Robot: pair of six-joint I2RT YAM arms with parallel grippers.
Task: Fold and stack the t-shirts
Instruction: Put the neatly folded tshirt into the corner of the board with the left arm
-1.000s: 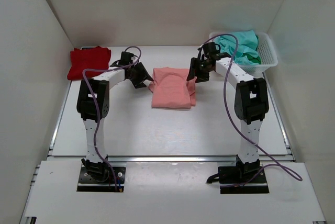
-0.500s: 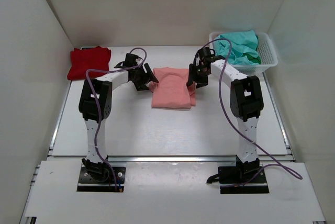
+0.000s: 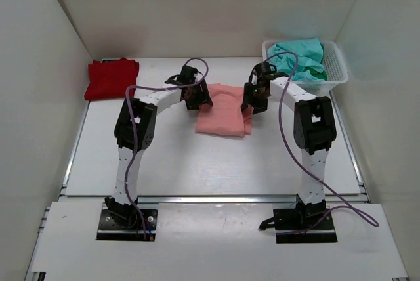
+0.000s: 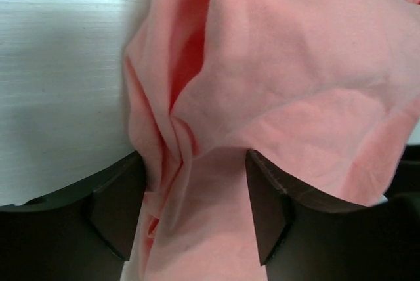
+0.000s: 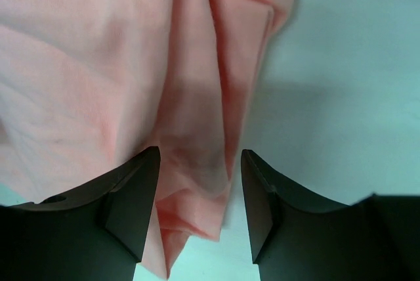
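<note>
A folded salmon-pink t-shirt (image 3: 222, 111) lies mid-table. My left gripper (image 3: 195, 98) stands over its left edge and my right gripper (image 3: 254, 102) over its right edge. In the left wrist view the pink t-shirt (image 4: 282, 64) bunches between the wide-apart jaws of the left gripper (image 4: 193, 215). In the right wrist view the pink t-shirt's (image 5: 98, 64) folded edge lies between the spread jaws of the right gripper (image 5: 200, 202), and bare table shows beside the right finger. A deep red t-shirt (image 3: 111, 79) lies folded at the back left. A teal-green t-shirt (image 3: 298, 56) is heaped in the basket.
The white lattice basket (image 3: 338, 72) stands at the back right corner. White walls close in the table on the left, back and right. A metal rail (image 3: 210, 198) runs along the table's near edge, in front of the arm bases.
The left gripper has moved right onto the pink t-shirt's left edge. The right gripper has shifted slightly right over its right edge. The t-shirt has slid a little to the right.
</note>
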